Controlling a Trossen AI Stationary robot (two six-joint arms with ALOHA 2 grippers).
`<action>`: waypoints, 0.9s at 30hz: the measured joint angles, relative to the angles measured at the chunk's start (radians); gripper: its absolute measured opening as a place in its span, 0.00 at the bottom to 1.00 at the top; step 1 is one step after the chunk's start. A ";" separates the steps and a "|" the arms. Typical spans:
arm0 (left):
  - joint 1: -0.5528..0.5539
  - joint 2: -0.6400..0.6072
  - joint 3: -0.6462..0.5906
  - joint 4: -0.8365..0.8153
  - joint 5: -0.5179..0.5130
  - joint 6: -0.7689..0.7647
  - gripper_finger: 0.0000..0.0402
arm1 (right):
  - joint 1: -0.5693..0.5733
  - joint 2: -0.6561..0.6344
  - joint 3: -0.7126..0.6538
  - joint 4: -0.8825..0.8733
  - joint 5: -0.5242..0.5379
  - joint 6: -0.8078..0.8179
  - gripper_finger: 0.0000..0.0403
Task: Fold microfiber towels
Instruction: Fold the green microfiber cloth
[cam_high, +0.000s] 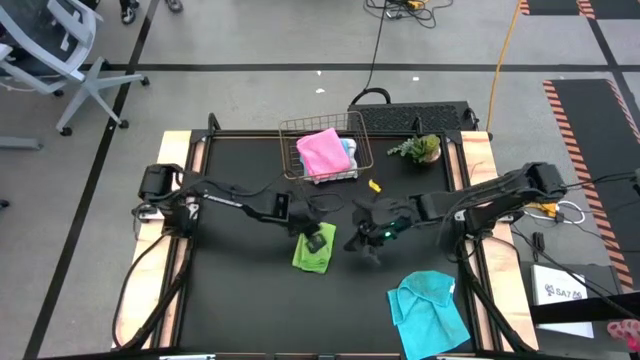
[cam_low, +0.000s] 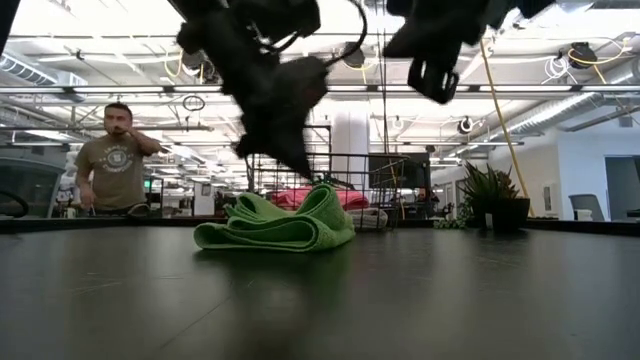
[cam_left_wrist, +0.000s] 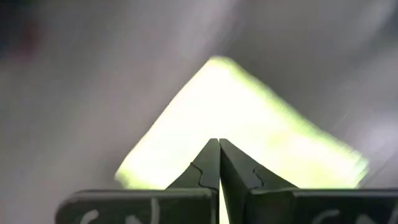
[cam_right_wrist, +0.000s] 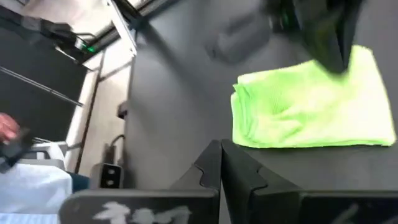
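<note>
Lime green towel (cam_high: 313, 252) lies folded near the centre of the black table (cam_high: 240, 310). Left pincer (cam_high: 318, 240) is closed, empty, tip at or just above the towel's upper edge; contact cannot be confirmed. Right pincer (cam_high: 372, 250) is closed, empty, just beside the towel. Cyan towel (cam_high: 430, 310) lies crumpled at the table's near right. Pink towel (cam_high: 322, 151) sits in the wire basket (cam_high: 290, 135).
</note>
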 joint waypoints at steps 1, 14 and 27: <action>-0.002 -0.008 -0.002 -0.055 -0.010 0.000 0.01 | 0.000 0.026 0.000 0.015 0.000 0.001 0.00; -0.036 -0.236 -0.001 -0.539 -0.241 -0.154 0.01 | 0.004 0.360 0.002 0.394 0.004 0.033 0.00; -0.040 -0.417 -0.001 -0.556 -0.356 -0.168 0.02 | 0.005 0.483 0.000 0.416 0.208 0.016 0.00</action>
